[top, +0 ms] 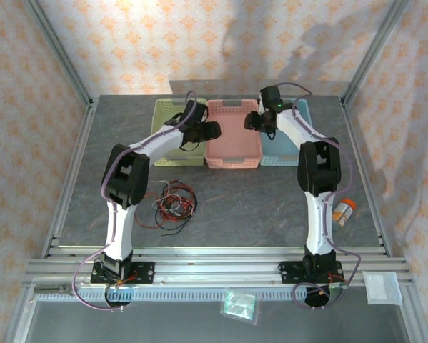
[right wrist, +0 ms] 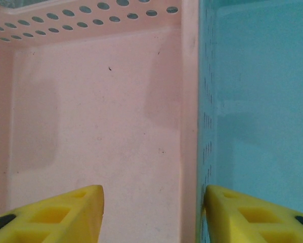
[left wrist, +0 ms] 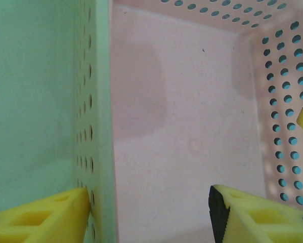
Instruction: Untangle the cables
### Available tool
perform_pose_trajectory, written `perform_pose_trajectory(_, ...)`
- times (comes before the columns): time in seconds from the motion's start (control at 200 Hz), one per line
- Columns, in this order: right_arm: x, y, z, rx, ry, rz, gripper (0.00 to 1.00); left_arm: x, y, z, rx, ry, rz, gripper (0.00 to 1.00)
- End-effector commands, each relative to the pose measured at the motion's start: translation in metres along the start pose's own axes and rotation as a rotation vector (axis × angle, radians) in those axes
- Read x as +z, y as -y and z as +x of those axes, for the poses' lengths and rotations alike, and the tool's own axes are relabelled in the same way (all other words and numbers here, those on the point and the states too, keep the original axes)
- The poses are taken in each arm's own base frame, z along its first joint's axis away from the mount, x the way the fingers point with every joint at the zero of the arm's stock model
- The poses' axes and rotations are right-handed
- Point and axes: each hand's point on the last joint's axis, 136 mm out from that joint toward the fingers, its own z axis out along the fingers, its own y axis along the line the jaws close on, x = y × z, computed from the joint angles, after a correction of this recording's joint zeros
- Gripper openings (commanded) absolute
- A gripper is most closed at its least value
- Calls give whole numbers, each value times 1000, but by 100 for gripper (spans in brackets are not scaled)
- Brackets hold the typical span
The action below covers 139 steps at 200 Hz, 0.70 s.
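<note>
The cables lie as a tangle of thin black and red loops on the grey table in front of the left arm, with neither gripper near them. My left gripper stands open astride the wall between the green basket and the pink basket. One of its fingers rests against the green side; the other is well inside the pink basket. My right gripper is open astride the wall between the pink basket and the blue basket. Nothing is held.
Three perforated baskets stand side by side at the back: green, pink, blue. An orange bottle lies by the right arm. A small plastic bag and a white packet rest on the front rail.
</note>
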Motion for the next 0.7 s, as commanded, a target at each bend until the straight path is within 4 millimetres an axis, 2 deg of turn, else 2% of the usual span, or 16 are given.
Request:
perform_pose_trajectory(0.0, 5, -31, 0, -8, -9, -62, 54, -5, -5, -10, -25, 30, -4, 62)
perform_pose_trajectory(0.255, 14, -46, -8, -5, 9, -70, 55, -6, -18, -22, -11, 37, -32, 63)
perform_pose_trajectory(0.471, 18, -45, -17, 21, 33, -46, 55, 0, -20, -28, 27, 20, -51, 64)
perform_pose_trajectory(0.576, 14, -42, -22, 22, 51, -22, 60, -3, -28, -34, 23, 28, -93, 79)
perform_pose_trajectory(0.691, 1, -38, -31, 10, 83, 21, 71, -18, -27, -45, 21, 74, -114, 88)
